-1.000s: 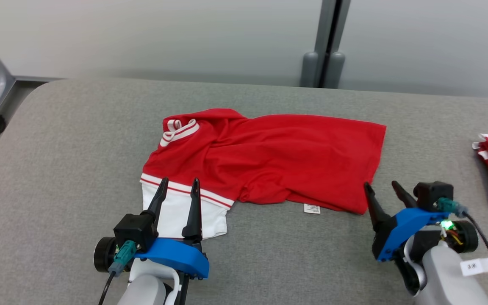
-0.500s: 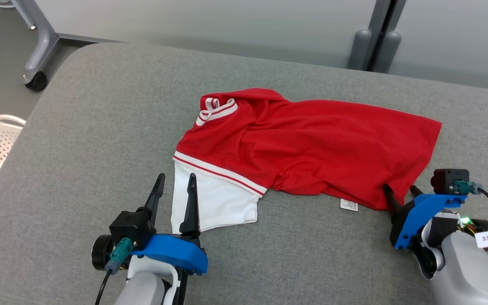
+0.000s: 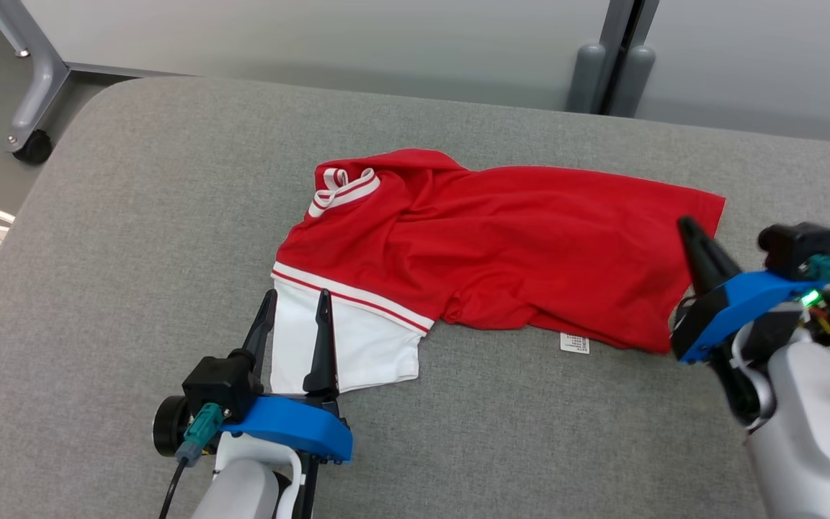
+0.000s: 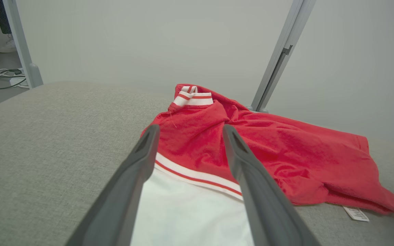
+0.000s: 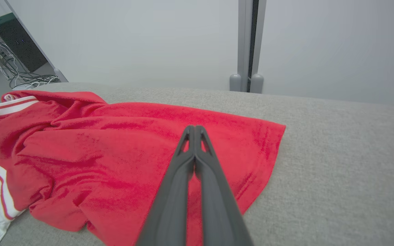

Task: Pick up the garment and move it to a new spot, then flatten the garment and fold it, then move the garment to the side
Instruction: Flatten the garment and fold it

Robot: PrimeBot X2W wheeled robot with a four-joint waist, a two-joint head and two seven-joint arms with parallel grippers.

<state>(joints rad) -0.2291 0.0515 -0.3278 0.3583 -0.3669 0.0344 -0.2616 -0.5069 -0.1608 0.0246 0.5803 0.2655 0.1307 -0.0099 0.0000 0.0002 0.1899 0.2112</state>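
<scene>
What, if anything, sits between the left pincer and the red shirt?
Nothing visible does. The left pincer stands open right at the red shirt, with the white sleeve lying between its two fingers.

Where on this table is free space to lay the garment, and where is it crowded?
Bare: the table left of the garment, the strip behind it, and the front strip between the left tool and right tool. Crowded: the white sleeve at the left tool, the right hem by the right tool.
</scene>
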